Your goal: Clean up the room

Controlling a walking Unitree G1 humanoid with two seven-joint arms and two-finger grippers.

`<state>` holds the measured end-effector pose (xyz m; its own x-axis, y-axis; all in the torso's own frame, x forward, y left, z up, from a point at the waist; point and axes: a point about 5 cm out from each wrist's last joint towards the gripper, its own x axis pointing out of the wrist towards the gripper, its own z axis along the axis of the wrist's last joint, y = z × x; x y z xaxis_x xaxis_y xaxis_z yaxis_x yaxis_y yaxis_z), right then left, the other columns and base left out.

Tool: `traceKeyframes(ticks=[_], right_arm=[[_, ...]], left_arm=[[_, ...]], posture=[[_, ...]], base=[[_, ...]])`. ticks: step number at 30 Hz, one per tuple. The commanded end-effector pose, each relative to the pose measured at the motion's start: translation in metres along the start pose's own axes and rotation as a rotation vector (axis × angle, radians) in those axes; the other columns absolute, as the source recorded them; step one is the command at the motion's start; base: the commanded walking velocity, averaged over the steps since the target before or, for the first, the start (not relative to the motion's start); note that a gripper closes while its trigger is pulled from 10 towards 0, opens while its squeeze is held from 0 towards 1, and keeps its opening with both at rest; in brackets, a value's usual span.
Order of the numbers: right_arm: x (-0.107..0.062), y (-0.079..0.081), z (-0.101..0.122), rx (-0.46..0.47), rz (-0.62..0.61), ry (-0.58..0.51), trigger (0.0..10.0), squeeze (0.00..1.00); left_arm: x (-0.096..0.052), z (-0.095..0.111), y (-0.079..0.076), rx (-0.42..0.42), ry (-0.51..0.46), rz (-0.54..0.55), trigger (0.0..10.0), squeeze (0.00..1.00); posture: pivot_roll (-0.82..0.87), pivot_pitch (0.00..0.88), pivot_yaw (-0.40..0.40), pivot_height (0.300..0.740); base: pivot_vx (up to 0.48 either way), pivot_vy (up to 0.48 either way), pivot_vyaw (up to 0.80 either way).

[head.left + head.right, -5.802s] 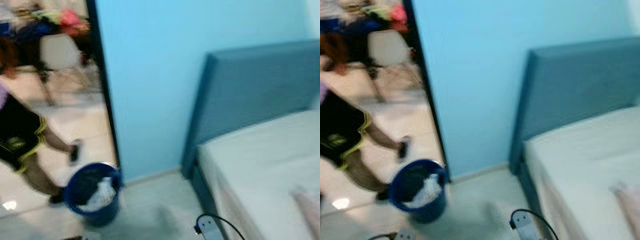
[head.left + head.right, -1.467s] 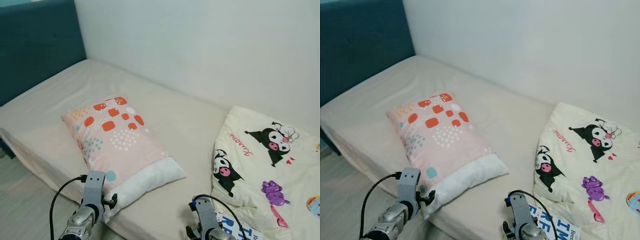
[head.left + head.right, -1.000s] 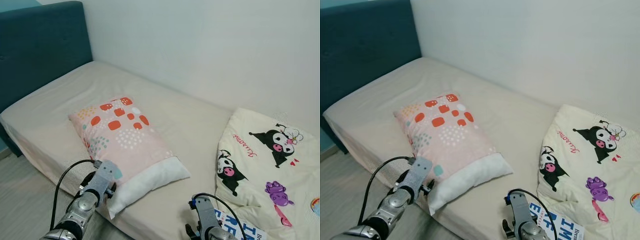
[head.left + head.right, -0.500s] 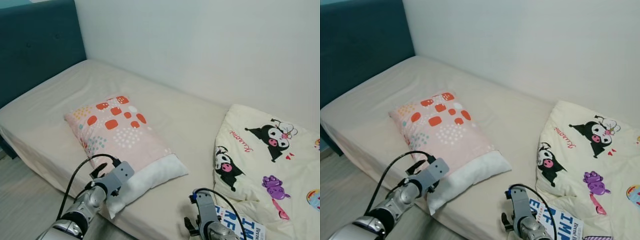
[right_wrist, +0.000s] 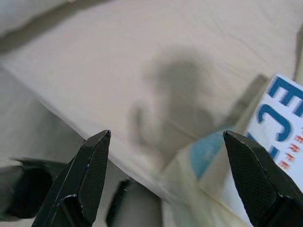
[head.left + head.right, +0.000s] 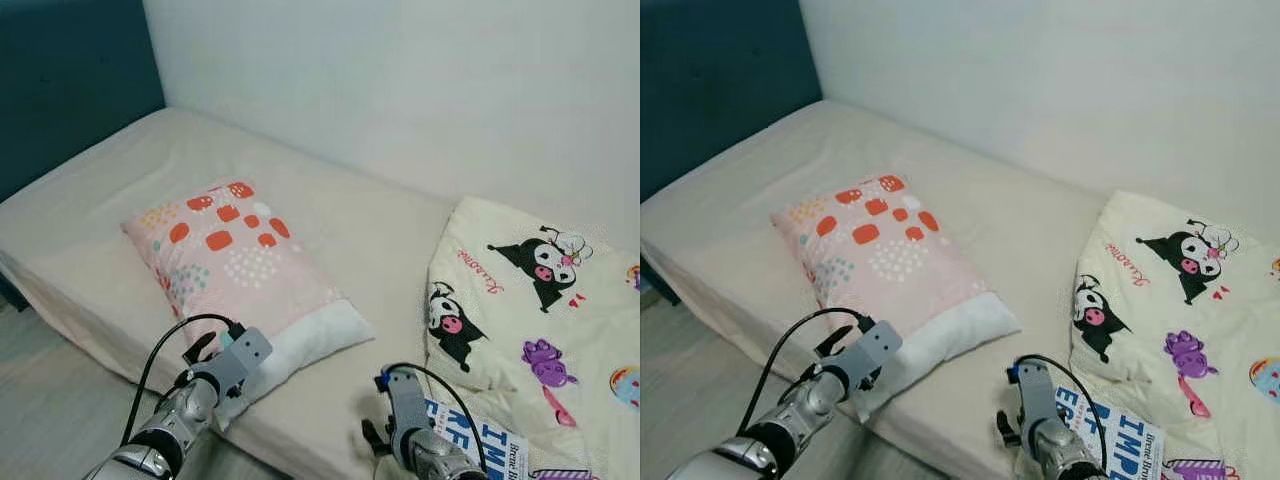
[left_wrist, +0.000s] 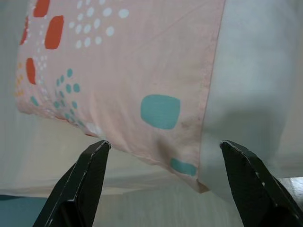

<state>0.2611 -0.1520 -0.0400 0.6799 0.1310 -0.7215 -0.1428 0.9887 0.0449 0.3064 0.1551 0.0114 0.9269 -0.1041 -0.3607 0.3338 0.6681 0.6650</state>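
A pink pillow (image 6: 230, 260) with red and teal spots and a white end lies askew on the bed (image 6: 110, 170). My left gripper (image 7: 164, 144) is open at the pillow's near corner, by the seam between pink and white, its fingers (image 7: 90, 175) spread wide and holding nothing. To the right, my right gripper (image 5: 166, 136) hangs open over the bed's front edge. Just beside it lies a white book (image 6: 470, 440) with blue letters. A cream blanket (image 6: 540, 300) with cartoon figures is bunched on the bed's right part.
A dark teal headboard (image 6: 60, 90) stands at the bed's left end and a pale wall (image 6: 400, 90) runs behind the bed. Grey floor (image 6: 50, 420) shows at the lower left, in front of the mattress edge.
The view has turned from a doorway with a blue bucket to the bed. My left arm has risen at the pillow's near corner. The right arm has moved too, mostly level.
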Motion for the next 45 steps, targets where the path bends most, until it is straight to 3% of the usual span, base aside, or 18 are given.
traceKeyframes(ticks=[1,6,17,30,38,45], right_arm=[[0.001,0.004,0.004,0.026,0.022,-0.024,10.0,0.0],[0.001,0.014,0.011,0.082,0.1,-0.091,10.0,0.0],[-0.001,0.011,0.001,0.101,0.083,-0.087,10.0,0.0],[-0.001,0.015,-0.002,0.117,0.09,-0.083,10.0,0.0],[0.0,0.023,-0.004,0.114,0.119,-0.079,10.0,0.0],[0.0,0.029,0.002,0.141,0.147,-0.135,10.0,0.0]], left_arm=[[-0.002,-0.004,-0.004,0.024,0.01,-0.002,10.0,0.0],[0.004,0.008,0.006,0.041,-0.038,0.029,10.0,0.0],[0.012,0.033,0.018,0.088,-0.138,0.011,10.0,0.0],[0.015,0.037,0.02,0.07,-0.14,0.017,10.0,0.0],[0.015,0.037,0.023,0.034,-0.136,0.055,10.0,0.0],[0.017,0.044,0.038,0.037,-0.162,0.143,10.0,0.0]], posture=[[-0.14,0.149,-0.062,0.66],[-0.14,0.156,-0.062,0.646],[-0.16,0.174,-0.042,0.646],[-0.16,0.19,-0.02,0.646],[-0.16,0.21,-0.018,0.616],[-0.17,0.243,-0.007,0.606]], base=[[0.0,0.0,0.0],[0.0,0.0,0.0],[0.0,0.0,0.0],[0.0,0.0,0.0],[0.0,0.0,0.0],[0.0,0.0,0.0]])
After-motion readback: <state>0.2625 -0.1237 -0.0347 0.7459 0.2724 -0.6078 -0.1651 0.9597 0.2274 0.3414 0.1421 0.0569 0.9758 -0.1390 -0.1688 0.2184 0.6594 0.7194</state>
